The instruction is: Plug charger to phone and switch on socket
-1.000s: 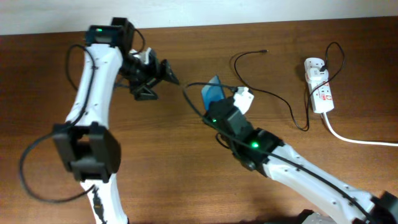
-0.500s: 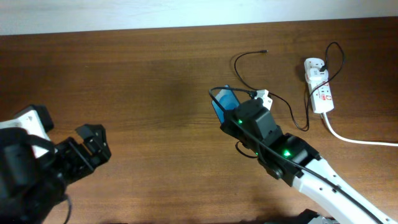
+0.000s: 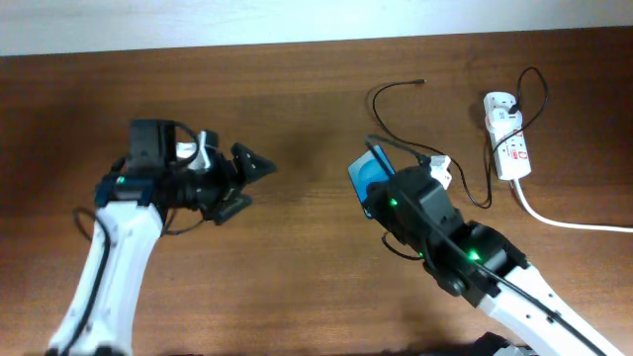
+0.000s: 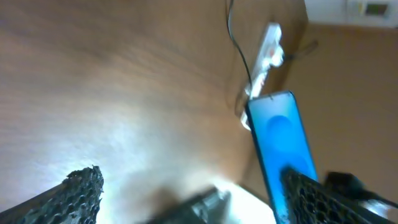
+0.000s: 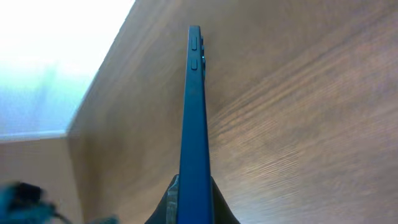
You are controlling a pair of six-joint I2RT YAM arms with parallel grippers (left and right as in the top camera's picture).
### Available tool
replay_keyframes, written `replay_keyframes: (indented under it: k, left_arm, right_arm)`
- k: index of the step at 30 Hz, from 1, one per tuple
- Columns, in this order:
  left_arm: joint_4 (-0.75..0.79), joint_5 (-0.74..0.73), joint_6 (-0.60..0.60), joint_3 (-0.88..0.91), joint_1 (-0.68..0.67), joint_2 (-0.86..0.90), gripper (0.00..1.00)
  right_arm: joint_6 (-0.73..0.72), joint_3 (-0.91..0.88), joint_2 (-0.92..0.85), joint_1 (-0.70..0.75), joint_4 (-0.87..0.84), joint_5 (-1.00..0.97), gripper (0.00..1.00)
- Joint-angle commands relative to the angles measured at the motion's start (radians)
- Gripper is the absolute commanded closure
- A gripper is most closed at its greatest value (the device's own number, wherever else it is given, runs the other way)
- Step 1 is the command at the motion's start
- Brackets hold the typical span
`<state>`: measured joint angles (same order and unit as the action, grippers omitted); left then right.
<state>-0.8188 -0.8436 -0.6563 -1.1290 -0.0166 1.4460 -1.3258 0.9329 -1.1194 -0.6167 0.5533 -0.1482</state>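
Far to the left of the phone [image 3: 368,173], the left gripper [image 3: 247,186] hangs over the bare brown table [image 3: 297,99] with its jaws spread wide and nothing between them. It points toward the phone across a broad stretch of wood. In the left wrist view its two black ridged fingers [image 4: 81,190] frame the bottom corners, and the phone [image 4: 280,134] stands past them as a tall, bright blue slab with a faint round pattern on its screen. Behind it is a white shape too blurred to name. The phone is pinched at its lower end by the right gripper [image 3: 384,190], whose jaws are closed tight on it. It is held on edge and tilted, with the screen facing the left arm. From the right wrist view the phone [image 5: 194,112] is seen edge-on as a thin dark blue strip rising from the gripper [image 5: 194,193], with two small side buttons near its far end. Just right of the phone, and behind it, the charger [image 3: 396,85] lies loose on the wood. It is a thin black cable that loops and wanders rightward. Its small plug tip [image 3: 422,82] rests on the table apart from the phone and is not plugged into it. Well to the right of the phone sits the socket [image 3: 507,133], a small white strip with red marks. The black cable runs up to its far end, and a thick white cord [image 3: 564,222] trails off to the right.
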Motion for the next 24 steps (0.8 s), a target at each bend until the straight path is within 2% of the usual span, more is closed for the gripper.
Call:
replay_keyframes:
  k: [1, 3, 5, 7, 12, 14, 16, 19, 22, 24]
  left_arm:
    - [0.0, -0.303, -0.011, 0.006, 0.0, 0.109, 0.01]
    - [-0.001, -0.378, -0.018, 0.006, 0.0, 0.145, 0.0]
    - [0.0, -0.373, -0.06, 0.006, 0.0, 0.148, 0.0]
    - [0.001, -0.371, -0.12, 0.006, 0.0, 0.148, 0.04]
    - [0.071, -0.365, -0.288, 0.006, 0.0, 0.148, 0.17]
    - [0.107, -0.364, -0.342, 0.006, 0.0, 0.148, 0.26]
    - [0.112, -0.343, -0.373, 0.006, 0.0, 0.148, 0.31]
    - [0.112, -0.315, -0.404, 0.006, 0.0, 0.148, 0.48]
    - [0.121, -0.296, -0.447, 0.006, 0.0, 0.148, 0.58]
    - [0.138, -0.274, -0.452, 0.006, 0.0, 0.148, 0.6]
  right_arm:
    - [-0.212, 0.015, -0.055, 0.001, -0.069, 0.065, 0.96]
    - [-0.177, 0.015, -0.103, 0.001, -0.173, 0.202, 0.96]
    - [-0.103, 0.015, -0.141, 0.0, -0.271, 0.275, 0.96]
    - [-0.096, 0.015, -0.179, -0.012, -0.327, 0.305, 0.96]
    - [-0.131, 0.015, -0.215, -0.087, -0.46, 0.34, 0.96]
    - [-0.175, 0.015, -0.215, -0.097, -0.502, 0.341, 0.96]
    - [-0.233, 0.015, -0.215, -0.097, -0.498, 0.364, 0.96]
    - [-0.262, 0.015, -0.215, -0.097, -0.489, 0.394, 0.96]
    - [-0.283, 0.015, -0.217, -0.097, -0.475, 0.376, 0.96]
    - [-0.343, 0.015, -0.219, -0.097, -0.475, 0.376, 0.96]
